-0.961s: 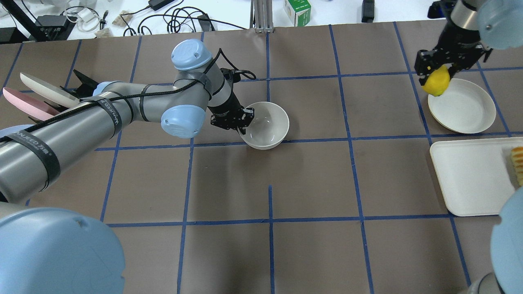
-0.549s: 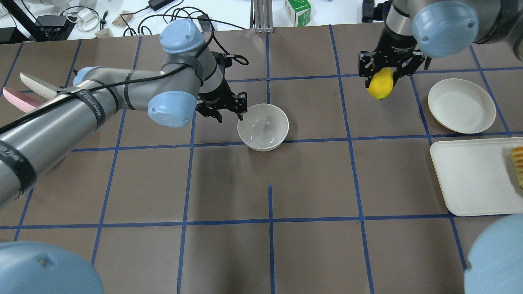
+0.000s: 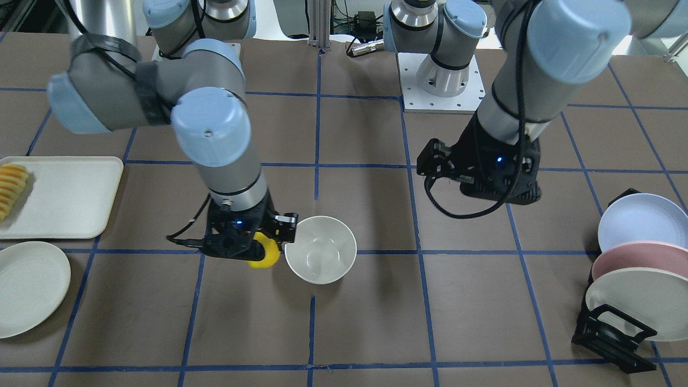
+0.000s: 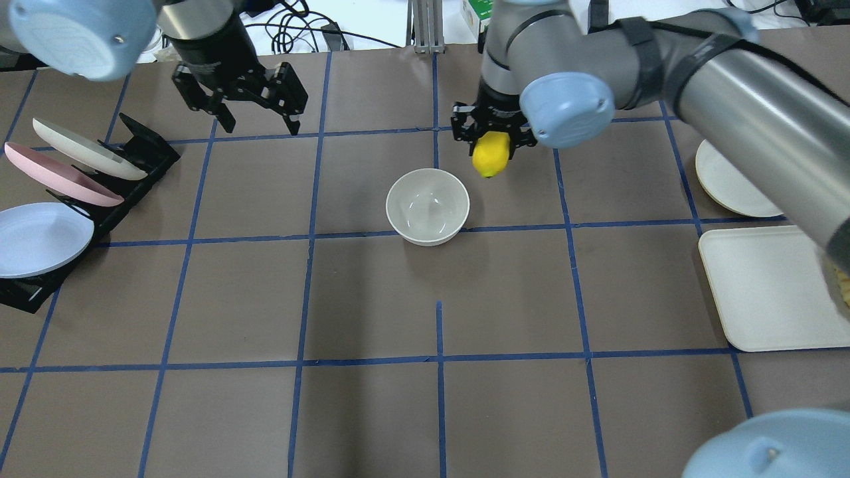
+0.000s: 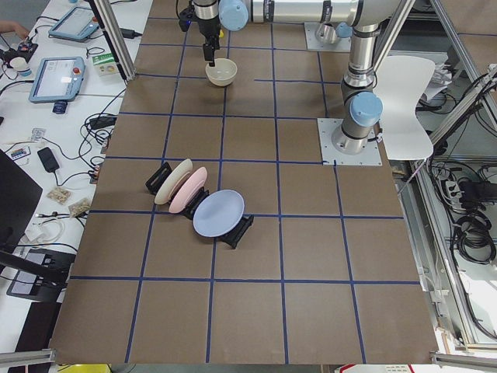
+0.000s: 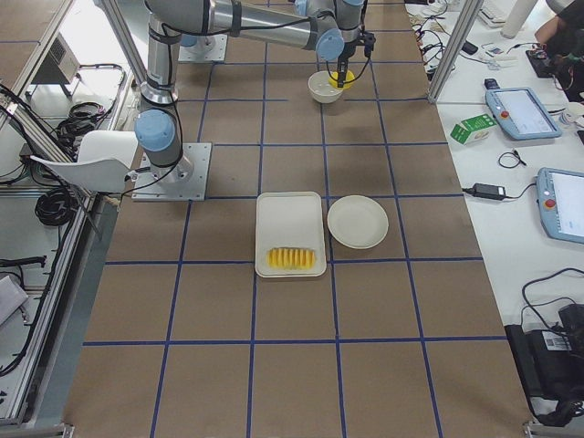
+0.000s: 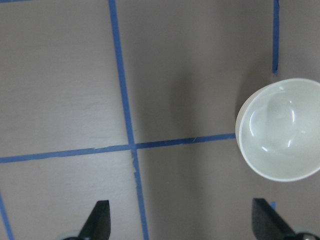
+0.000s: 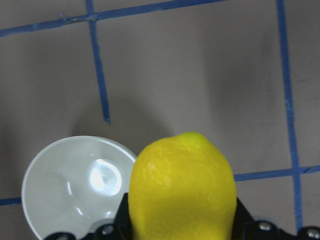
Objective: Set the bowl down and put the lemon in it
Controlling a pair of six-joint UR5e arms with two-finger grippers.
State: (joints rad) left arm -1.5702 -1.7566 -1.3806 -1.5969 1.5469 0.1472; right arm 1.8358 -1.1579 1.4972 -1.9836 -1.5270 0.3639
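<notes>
The off-white bowl [image 4: 428,206] stands upright and empty near the table's middle; it also shows in the front view [image 3: 320,257] and the left wrist view [image 7: 282,131]. My right gripper [image 4: 492,141] is shut on the yellow lemon [image 4: 490,160] and holds it above the table just beside the bowl's far right rim. In the right wrist view the lemon [image 8: 182,186] fills the foreground with the bowl [image 8: 75,186] to its left. My left gripper [image 4: 261,124] is open and empty, raised well to the far left of the bowl.
A black rack with pastel plates [image 4: 66,179] stands at the left edge. A flat cream plate [image 4: 730,184] and a cream tray [image 4: 770,285] lie at the right. Ridged yellow-orange sliced food [image 3: 11,188] sits on the tray's end.
My left gripper let go of the bowl and drew back to the far left. My right arm carried the lemon leftward from the cream plate to just beside the bowl.
</notes>
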